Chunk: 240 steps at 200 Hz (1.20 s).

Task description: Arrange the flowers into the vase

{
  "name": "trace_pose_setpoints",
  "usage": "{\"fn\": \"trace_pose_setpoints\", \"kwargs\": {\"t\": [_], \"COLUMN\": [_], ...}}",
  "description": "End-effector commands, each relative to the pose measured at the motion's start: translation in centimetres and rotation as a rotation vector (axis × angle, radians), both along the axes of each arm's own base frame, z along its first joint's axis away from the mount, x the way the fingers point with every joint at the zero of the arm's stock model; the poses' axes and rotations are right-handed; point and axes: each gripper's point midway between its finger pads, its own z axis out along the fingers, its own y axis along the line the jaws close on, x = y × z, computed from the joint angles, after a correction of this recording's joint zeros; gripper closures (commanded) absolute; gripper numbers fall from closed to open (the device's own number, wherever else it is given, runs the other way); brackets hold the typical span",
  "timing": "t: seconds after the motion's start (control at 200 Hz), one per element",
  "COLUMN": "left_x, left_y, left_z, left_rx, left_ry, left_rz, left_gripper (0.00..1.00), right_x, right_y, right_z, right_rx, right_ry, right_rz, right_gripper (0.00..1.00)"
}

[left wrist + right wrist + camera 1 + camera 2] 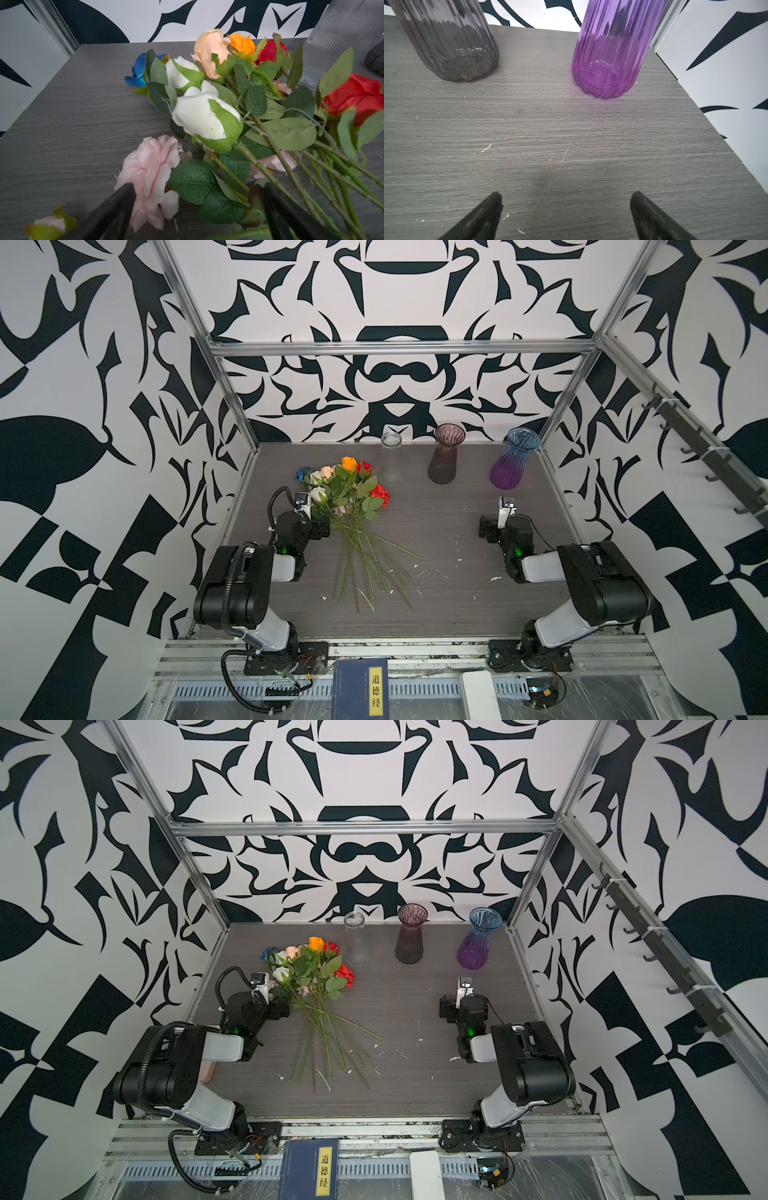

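Observation:
The flowers (349,497) (311,977) lie bunched on the grey table, left of centre, blooms toward the back wall and stems fanning toward the front. In the left wrist view, white (199,118), peach, orange, red, blue and pink (149,172) blooms show. My left gripper (318,526) (197,187) is open at the bunch's left side, a pink bloom and leaves between its jaws, not clamped. My right gripper (490,526) (566,197) stands open over bare table. Three empty vases stand at the back: clear (390,460), plum (444,456) (452,47), blue-purple (513,460) (610,58).
The table (457,593) is enclosed by patterned walls and an aluminium frame (399,347). A blue book (359,689) and a white block (480,695) lie on the rail in front of the table. Small white flecks dot the tabletop.

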Motion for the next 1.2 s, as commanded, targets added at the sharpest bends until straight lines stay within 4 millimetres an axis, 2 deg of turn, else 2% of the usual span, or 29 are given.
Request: {"fn": "trace_pose_setpoints", "kwargs": {"t": [0.0,0.545,0.575,0.64,0.725,0.74,0.79,0.885,0.925,0.97,1.06,1.125,1.195], "left_x": [0.1,0.3,0.3,0.1,-1.4,-1.7,-2.6,-4.9,-5.8,-6.8,-8.8,-10.7,-12.0], "left_y": [-0.2,0.0,0.5,2.3,1.4,1.4,1.5,-0.6,-1.6,-3.0,-6.8,-10.0,-11.9], "left_z": [0.8,0.9,1.0,2.5,5.5,7.3,10.3,15.6,17.2,18.2,18.3,17.2,15.5], "left_rx": [0.000,-0.002,0.003,0.000,0.013,-0.003,-0.127,-0.303,-0.377,-0.438,-0.491,-0.465,-0.412], "left_ry": [-0.034,-0.026,-0.034,-0.055,-0.069,-0.106,-0.157,-0.251,-0.272,-0.266,-0.166,-0.087,-0.033], "left_rz": [-0.010,-0.003,0.025,0.149,0.129,0.139,0.182,0.087,0.044,-0.012,-0.140,-0.231,-0.246], "left_gripper": [0.01,0.01,0.01,0.01,0.01,0.01,0.01,0.01,0.01,0.01,0.01,0.01,0.01], "right_x": [0.9,1.0,0.9,0.7,-0.2,-0.3,-0.4,-0.3,-0.3,-0.2,-0.8,-1.3,-2.4], "right_y": [0.0,0.2,0.1,-0.2,-1.2,-1.5,-2.1,-0.9,-0.1,1.9,5.0,7.7,9.9], "right_z": [1.9,1.9,2.0,3.4,5.8,6.1,7.4,9.6,10.1,10.6,10.8,10.6,10.0], "right_rx": [0.007,0.003,0.003,-0.011,-0.044,-0.037,0.020,0.147,0.215,0.317,0.483,0.610,0.620], "right_ry": [-0.067,-0.064,-0.067,-0.092,-0.042,-0.025,0.005,0.045,0.063,0.094,0.192,0.250,0.283], "right_rz": [-0.011,0.000,-0.006,-0.039,-0.152,-0.175,-0.248,-0.241,-0.225,-0.146,-0.052,0.021,0.046], "right_gripper": [0.00,0.00,0.00,0.00,0.00,0.00,0.00,0.00,0.00,0.01,0.06,0.15,0.16]}}
